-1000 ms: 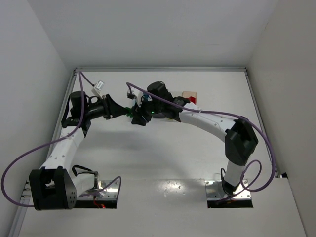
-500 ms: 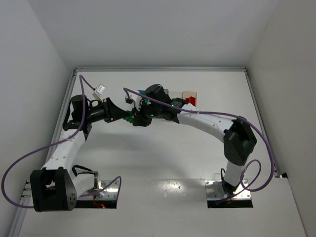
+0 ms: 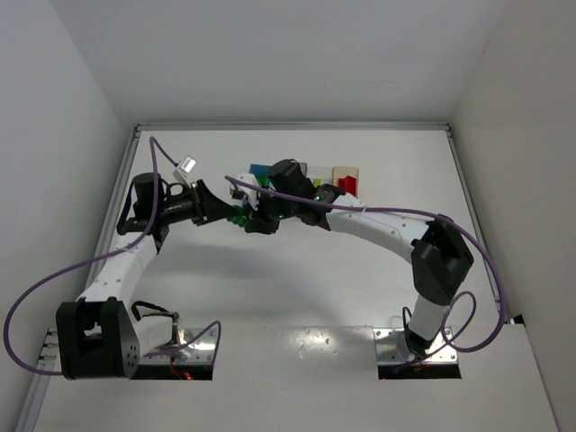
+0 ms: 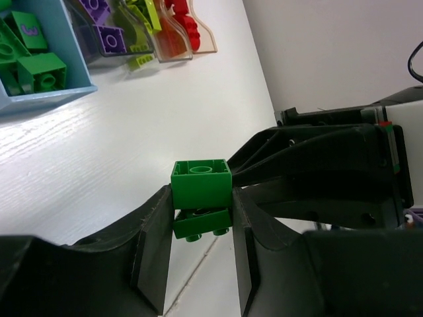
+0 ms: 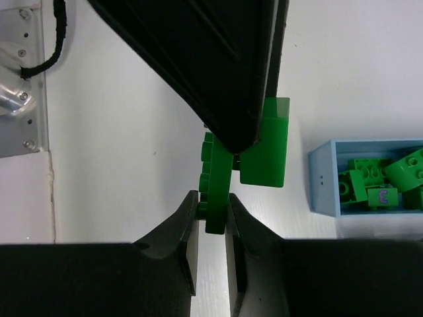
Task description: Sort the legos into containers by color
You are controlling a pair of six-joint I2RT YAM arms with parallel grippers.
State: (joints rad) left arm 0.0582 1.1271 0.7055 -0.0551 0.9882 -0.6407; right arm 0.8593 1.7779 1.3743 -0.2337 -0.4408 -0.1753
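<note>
Two joined green legos hang above the table between my grippers. My left gripper [image 4: 201, 201] is shut on the square green brick [image 4: 201, 179], pinching its sides. A thin green plate [image 4: 201, 223] is stuck to that brick, and my right gripper [image 5: 213, 214] is shut on the plate's [image 5: 215, 178] edge. From above, the left gripper [image 3: 227, 213] and the right gripper [image 3: 255, 219] meet tip to tip at the green legos [image 3: 238, 216]. The blue container [image 5: 324, 178] holds several green legos [image 4: 33, 66]. The dark grey container [image 4: 82, 30] holds purple ones, the clear one [image 4: 135, 30] yellow-green, the tan-orange one [image 4: 198, 36] red.
The containers stand in a row at the far middle of the table; the blue one [image 3: 260, 169] and the tan-orange one [image 3: 345, 173] show past the right arm. A yellow-green lego [image 4: 140, 61] lies at the clear container's near end. A metal rail [image 5: 23, 79] edges the table.
My right gripper has closed on the thin green plate. The right wrist has shifted, and the blue container now shows behind it. The left gripper keeps its hold.
</note>
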